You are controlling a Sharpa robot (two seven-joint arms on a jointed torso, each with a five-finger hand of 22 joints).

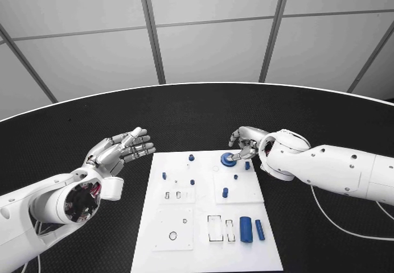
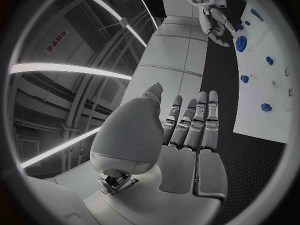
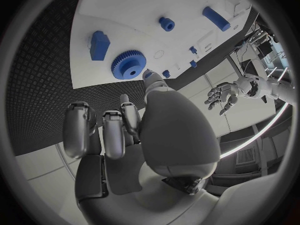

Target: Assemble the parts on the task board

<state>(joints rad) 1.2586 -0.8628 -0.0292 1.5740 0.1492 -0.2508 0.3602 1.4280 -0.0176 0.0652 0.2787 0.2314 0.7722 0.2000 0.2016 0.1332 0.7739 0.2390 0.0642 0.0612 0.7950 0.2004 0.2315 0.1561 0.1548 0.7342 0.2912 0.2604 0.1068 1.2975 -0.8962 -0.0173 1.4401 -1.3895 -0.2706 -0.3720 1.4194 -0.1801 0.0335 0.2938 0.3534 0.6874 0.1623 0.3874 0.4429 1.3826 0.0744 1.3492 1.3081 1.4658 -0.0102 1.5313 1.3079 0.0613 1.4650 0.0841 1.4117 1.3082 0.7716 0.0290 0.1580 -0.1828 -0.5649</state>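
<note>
**Assembly underway, most parts loose**

We list: task board (image 1: pixel 164 239), mid-table; left hand (image 1: pixel 123 149) beside it, fingers spread, holding nothing; right hand (image 1: pixel 246 145) fingering the blue gear (image 1: pixel 228 160), grasp uncertain; cylinder (image 1: pixel 245 229) and rod (image 1: pixel 259 229) lying unplaced.

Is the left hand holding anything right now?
No. The left hand is open, fingers spread, beside the board, off any part.

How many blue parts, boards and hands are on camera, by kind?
Blue gear: 1
Other blue parts: 8
White task board: 1
Left hand: 1
Right hand: 1
Total: 12
</note>
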